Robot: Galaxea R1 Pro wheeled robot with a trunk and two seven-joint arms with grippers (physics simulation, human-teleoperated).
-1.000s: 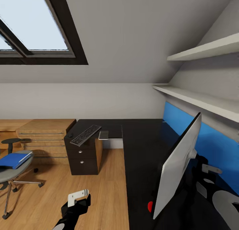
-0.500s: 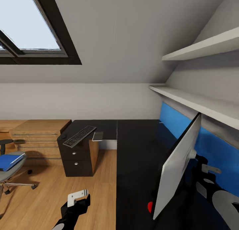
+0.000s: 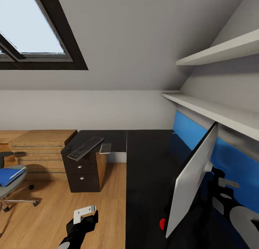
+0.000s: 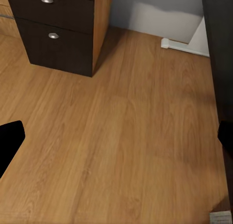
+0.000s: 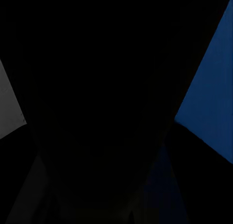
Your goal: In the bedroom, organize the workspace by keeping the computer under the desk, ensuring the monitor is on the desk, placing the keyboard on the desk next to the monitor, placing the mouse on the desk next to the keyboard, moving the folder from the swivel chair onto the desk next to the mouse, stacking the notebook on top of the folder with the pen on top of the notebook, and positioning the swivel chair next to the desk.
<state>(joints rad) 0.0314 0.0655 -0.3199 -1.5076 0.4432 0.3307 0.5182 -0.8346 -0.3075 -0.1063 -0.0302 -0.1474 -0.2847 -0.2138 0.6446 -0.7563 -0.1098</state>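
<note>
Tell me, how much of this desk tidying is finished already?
Partly. The monitor is in the right claw over the black desk, and the keyboard and mouse lie on its far wing, well away from the monitor. The blue folder lies on the swivel chair, so the stacking remains. The left claw is carrying nothing.

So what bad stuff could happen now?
The monitor is close in front of the robot, held in its right claw, so a careless swing could knock it into something. The keyboard lies slanted, one end at the desk edge above the drawers; a clumsy grab might push it off. The folder on the swivel chair could slide if the chair rolls.
</note>
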